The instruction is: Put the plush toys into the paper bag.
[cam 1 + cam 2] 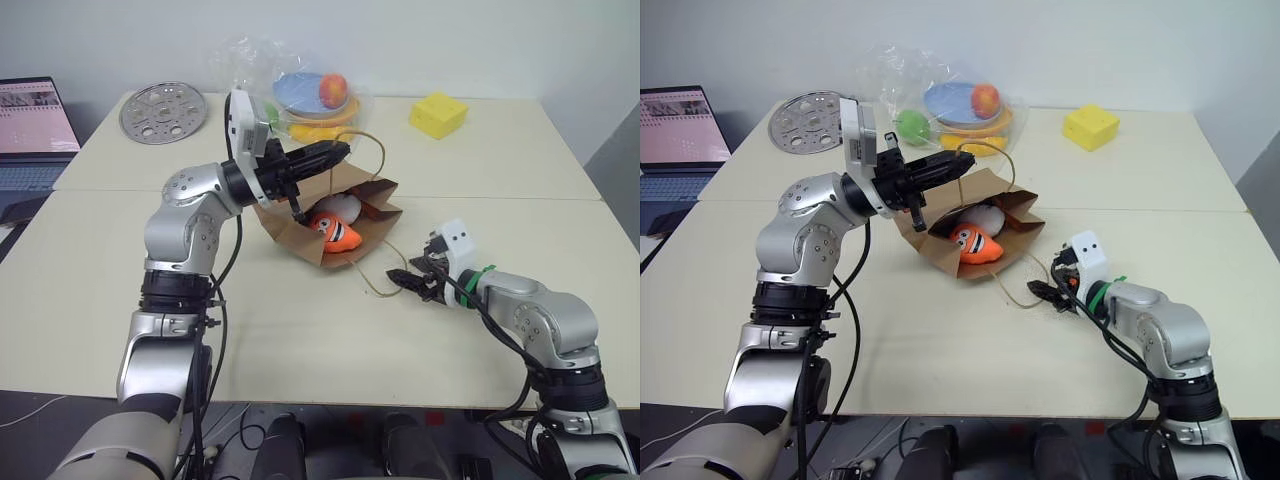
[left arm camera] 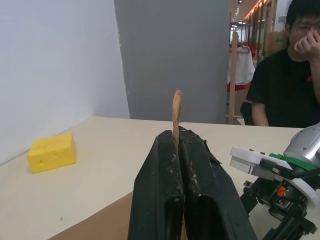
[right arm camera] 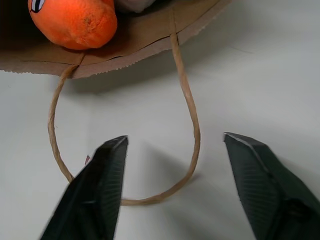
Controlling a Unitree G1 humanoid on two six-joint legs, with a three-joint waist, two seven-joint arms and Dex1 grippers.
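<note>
Landmark: the brown kraft paper bag (image 1: pixel 330 225) lay on its side on the cream worktop (image 1: pixel 110 270), its mouth gaping toward the robot's right hand.
Toys: the orange plush carrot with a smiling face (image 1: pixel 333 229) and the white-yellow egg-like plush (image 1: pixel 343 207) both sat inside the bag's mouth, the carrot nearer the opening and the egg just behind it.
Left hand: the left hand (image 1: pixel 337 152) was raised above the bag's upper edge, its two black fingers pressed together and pinching the bag's upper twisted-paper loop handle (image 2: pixel 176 111), which held the mouth open.
Right hand: the right hand (image 3: pixel 172 187) lay low over the worktop just outside the bag's mouth, its fingers (image 3: pixel 95 192) spread, with the bag's lower loop handle between them.
Key relation: the bag's lower twisted-paper loop handle (image 3: pixel 190 112) trailed flat on the worktop from the bag's lower lip straight toward the right hand; the bottom of the loop lay between that hand's spread fingers. The right hand was clearly the nearer one to it.
Judgement: both toys seemed already in; taking the lower handle looked like the likely next step, calling for just a pinch.
</note>
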